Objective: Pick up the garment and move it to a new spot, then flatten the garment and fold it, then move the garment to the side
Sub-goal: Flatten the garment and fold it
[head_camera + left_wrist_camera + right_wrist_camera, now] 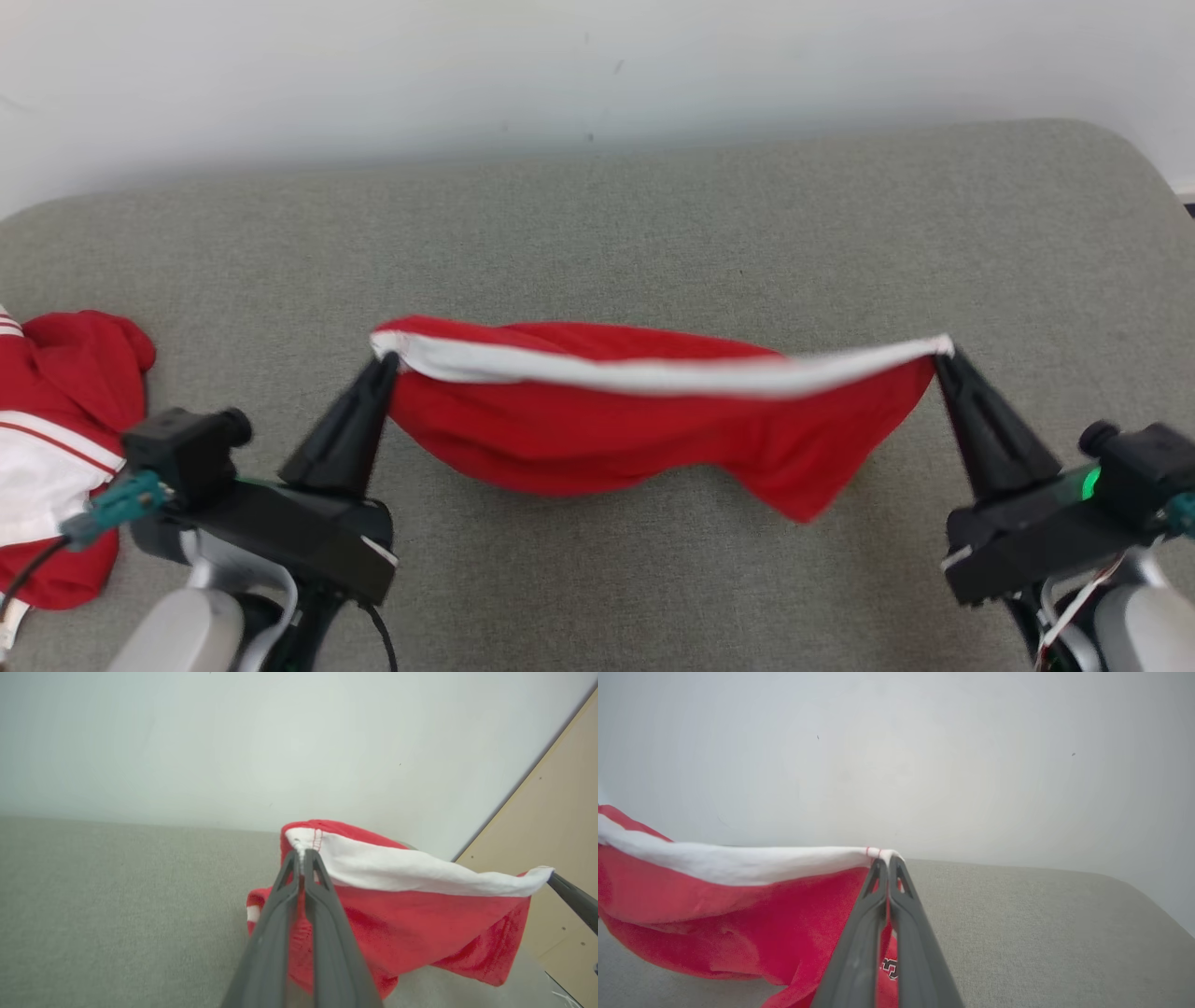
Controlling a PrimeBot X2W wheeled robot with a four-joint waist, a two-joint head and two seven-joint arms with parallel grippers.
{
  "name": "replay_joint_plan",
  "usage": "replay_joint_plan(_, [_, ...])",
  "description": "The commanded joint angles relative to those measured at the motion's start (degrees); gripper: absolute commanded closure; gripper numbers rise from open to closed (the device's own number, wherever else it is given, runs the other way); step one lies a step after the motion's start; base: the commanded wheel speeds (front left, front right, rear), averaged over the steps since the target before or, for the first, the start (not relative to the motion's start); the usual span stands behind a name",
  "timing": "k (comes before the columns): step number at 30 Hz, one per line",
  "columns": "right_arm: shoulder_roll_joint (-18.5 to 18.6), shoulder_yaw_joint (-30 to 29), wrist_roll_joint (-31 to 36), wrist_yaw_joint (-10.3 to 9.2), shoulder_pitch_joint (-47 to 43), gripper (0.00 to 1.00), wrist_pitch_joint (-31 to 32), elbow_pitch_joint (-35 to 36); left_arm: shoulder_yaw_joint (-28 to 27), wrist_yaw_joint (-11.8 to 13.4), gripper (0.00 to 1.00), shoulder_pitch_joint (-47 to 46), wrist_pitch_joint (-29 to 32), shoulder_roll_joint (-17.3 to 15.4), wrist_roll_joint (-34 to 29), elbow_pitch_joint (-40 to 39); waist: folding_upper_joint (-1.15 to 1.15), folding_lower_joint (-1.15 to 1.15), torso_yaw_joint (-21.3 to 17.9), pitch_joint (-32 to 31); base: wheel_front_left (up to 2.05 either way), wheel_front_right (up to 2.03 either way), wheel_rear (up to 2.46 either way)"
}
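White-banded red cloth garment is held stretched: one corner clamped by left pincer at 9 o'clock, other by right pincer at 3 o'clock.

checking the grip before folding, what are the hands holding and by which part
The red garment, stretched between both: the left hand pinches one end of its white band, the right hand the other end.
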State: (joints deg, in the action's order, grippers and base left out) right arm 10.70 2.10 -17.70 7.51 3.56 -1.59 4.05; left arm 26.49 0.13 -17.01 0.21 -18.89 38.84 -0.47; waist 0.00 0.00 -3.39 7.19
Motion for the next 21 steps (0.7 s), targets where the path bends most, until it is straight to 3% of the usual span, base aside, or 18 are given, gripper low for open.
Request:
replay_joint_plan(1, [1.0,-0.8,0.6,-0.04,2.2,1.0,-0.2,0.8,-1.4,1.1,1.0,-0.8,-0.7,-0.9,-0.5,-2.2,0.0,0.0,0.6,-0.6,0.0,0.0,0.0])
replay_joint_plan(10, [4.1,-2.0,2.1,-0.04,10.5,1.0,1.0,4.2,-4.4,5.0,1.0,-5.8,0.3,-2.1,-2.9,-10.5,0.0,0.0,1.8,-2.7,0.0,0.0,0.0])
replay_joint_plan(21, [5.2,-2.1,2.2,-0.04,15.6,1.0,3.1,7.8,-4.2,6.9,1.0,-9.6,4.5,-4.0,-5.0,-15.6,0.0,0.0,1.6,-3.3,0.0,0.0,0.0])
